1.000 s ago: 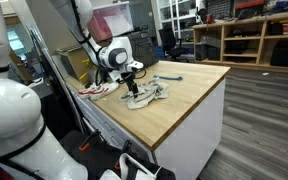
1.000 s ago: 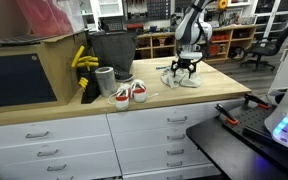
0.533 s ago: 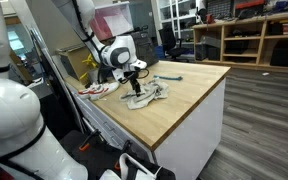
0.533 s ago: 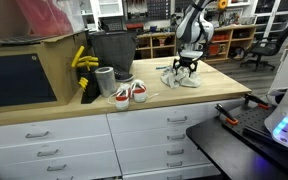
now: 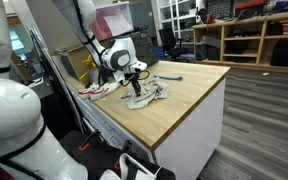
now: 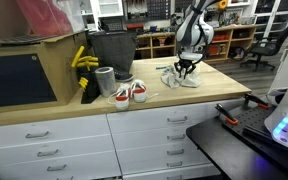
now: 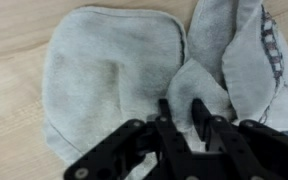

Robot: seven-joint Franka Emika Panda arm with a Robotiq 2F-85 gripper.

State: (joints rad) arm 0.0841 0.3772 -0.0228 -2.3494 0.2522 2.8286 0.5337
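- In the wrist view, the lower part of the grey cloth is hidden behind the black end effector, and its right side is cut off by the frame edge.
- A striped border is seen on the cloth's far right fold. Whether this belongs to a separate piece cannot be told.
- In both exterior views the cloth is small and crumpled, and its folds are hard to make out.
- The cloth lies on the wooden counter, directly beneath the end effector, which is pointed straight down onto it.
- The end effector is closing on the cloth: in the wrist view, a raised fold is between the two fingers, which are drawn close together.
- A pair of red and white sneakers is seen to the left of the cloth, apart from it.
- A black bin stands farther left.
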